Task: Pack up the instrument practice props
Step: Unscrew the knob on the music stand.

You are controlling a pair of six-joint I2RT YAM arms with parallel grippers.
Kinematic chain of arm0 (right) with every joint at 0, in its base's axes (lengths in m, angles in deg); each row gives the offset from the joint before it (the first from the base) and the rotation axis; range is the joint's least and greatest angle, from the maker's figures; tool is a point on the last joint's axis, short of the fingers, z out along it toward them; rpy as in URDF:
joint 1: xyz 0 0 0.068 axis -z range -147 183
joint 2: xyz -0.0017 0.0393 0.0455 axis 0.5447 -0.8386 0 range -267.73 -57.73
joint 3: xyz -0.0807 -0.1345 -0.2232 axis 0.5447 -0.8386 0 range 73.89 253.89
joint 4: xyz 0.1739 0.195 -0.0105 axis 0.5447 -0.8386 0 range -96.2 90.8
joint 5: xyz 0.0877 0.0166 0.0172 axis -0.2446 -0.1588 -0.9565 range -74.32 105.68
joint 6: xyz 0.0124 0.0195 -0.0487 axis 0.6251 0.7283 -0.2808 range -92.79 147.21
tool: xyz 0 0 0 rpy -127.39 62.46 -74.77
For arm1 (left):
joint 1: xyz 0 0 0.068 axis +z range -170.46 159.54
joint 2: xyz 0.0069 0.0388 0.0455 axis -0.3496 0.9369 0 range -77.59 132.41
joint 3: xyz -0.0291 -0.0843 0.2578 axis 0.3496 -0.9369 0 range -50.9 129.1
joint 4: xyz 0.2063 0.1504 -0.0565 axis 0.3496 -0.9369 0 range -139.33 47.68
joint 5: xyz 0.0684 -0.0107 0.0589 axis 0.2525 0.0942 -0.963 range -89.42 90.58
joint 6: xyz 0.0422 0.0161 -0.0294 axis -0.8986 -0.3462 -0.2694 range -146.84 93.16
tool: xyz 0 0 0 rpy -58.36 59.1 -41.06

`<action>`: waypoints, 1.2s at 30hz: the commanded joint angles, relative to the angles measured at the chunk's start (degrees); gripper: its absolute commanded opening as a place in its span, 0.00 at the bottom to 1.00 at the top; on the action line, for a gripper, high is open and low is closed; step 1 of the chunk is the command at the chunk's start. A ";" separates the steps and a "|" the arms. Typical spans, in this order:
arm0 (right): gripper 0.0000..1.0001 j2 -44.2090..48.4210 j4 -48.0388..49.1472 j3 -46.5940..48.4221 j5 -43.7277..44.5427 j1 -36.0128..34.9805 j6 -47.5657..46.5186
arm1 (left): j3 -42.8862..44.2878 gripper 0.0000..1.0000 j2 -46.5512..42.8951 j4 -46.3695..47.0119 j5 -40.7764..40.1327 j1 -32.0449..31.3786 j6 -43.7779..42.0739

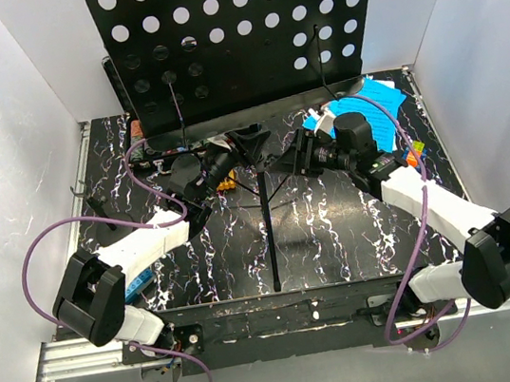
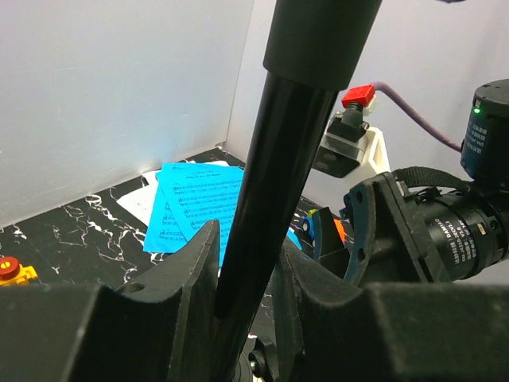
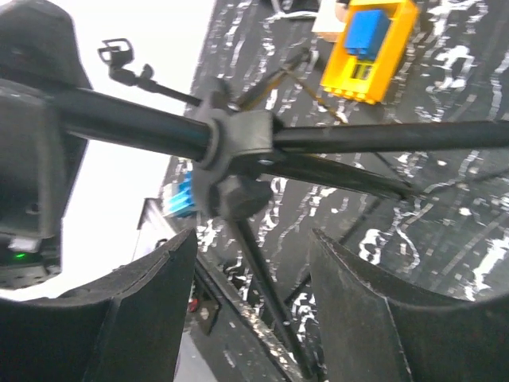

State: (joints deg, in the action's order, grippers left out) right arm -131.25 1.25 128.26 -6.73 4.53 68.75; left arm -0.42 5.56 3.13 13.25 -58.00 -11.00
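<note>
The black music stand point(image 1: 241, 30) stands at the back middle, its hole-punched desk above the tripod legs point(image 1: 270, 237). My left gripper point(image 1: 223, 169) is shut on the stand's pole point(image 2: 290, 143), which runs up between the fingers point(image 2: 195, 263) and touches both. My right gripper point(image 1: 302, 155) is open just right of the pole. In the right wrist view its gripper point(image 3: 253, 243) has wide jaws facing the tripod hub point(image 3: 235, 155), with a leg beyond the gap. Blue sheet-music pages point(image 1: 378, 100) lie at the back right and also show as pages point(image 2: 195, 203). The microphone is out of view, and the mic stand is at the left of the table.
White walls close in the marbled black table point(image 1: 340, 245) on three sides. Small toy blocks lie near the stand: a yellow and blue one point(image 3: 367, 44), an orange one point(image 1: 225, 184) and coloured ones point(image 1: 413, 153). The mic stand's clip point(image 3: 119, 56) sits by the left wall.
</note>
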 commanded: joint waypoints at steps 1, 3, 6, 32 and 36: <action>0.67 -1.54 13.42 -1.54 -10.01 1.13 8.98 | -2.40 0.00 1.40 -12.58 6.32 -3.24 7.90; 0.69 -2.50 15.71 -1.99 -11.16 1.49 11.36 | -2.49 0.00 1.40 -12.67 6.32 -3.33 7.90; 0.72 -3.47 14.32 -0.85 -11.51 1.66 11.64 | -2.49 0.00 1.22 -13.11 6.14 -3.42 7.81; 0.43 -9.63 18.18 2.32 -14.85 2.72 11.28 | -3.46 0.00 -0.19 -12.76 7.64 -3.59 6.58; 0.63 -8.84 17.40 2.06 -13.97 3.51 11.28 | -3.46 0.00 -0.62 -13.11 7.72 -3.59 6.66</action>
State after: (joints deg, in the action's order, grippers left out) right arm -140.84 15.98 128.87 -21.92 6.81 80.36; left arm -0.55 5.00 2.32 13.14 -58.53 -11.55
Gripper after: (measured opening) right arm 0.554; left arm 0.260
